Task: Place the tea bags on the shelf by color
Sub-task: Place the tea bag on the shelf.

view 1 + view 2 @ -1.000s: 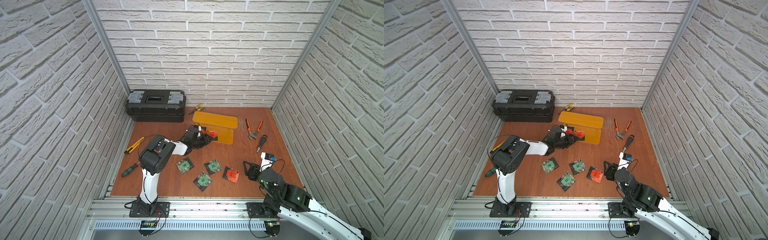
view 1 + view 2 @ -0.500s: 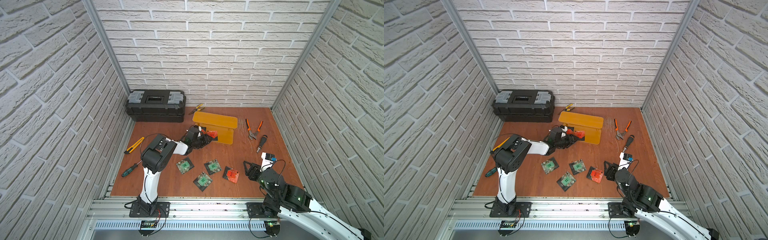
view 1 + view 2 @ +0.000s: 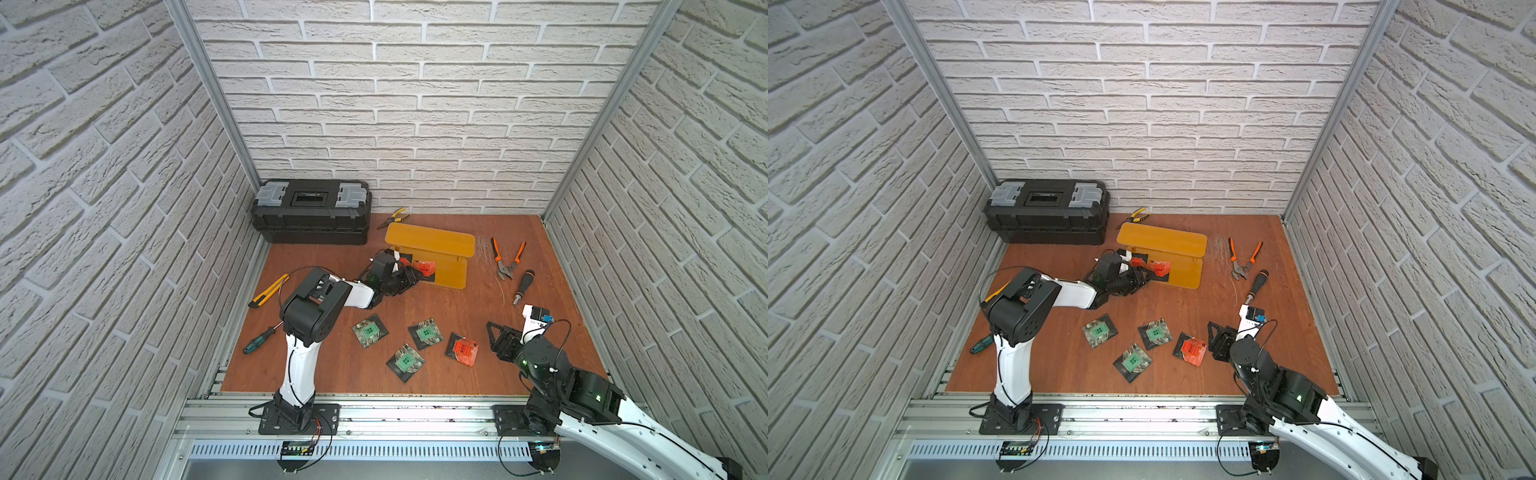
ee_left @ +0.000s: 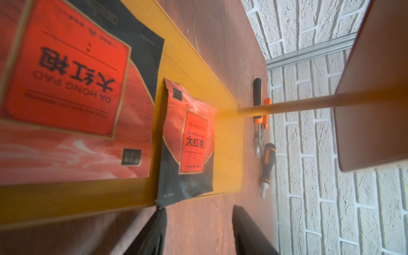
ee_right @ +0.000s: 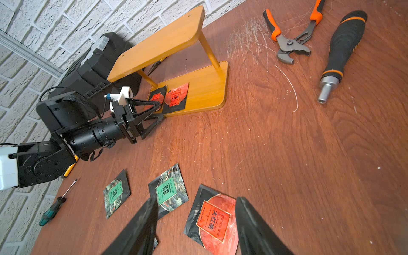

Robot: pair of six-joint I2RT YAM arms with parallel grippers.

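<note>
**Desk:** Where are the sachets?
**Photographer:** Two flat, glossy red-labelled tea bags (image 5: 176, 97) lie on the lower plate of the amber, round-cornered shelf (image 3: 430, 243). Three green-labelled sachets (image 3: 425, 333) and a third red sachet (image 3: 463, 348) lie on the scratched wood-grain floor (image 3: 457, 307), between white brick walls (image 3: 415, 124).
**Desk:** Claws?
**Photographer:** The left gripper (image 4: 199, 208) and right gripper (image 5: 196, 199) both gape, empty.

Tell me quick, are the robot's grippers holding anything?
Left gripper: open, holding nothing.
Right gripper: open, holding nothing.
</note>
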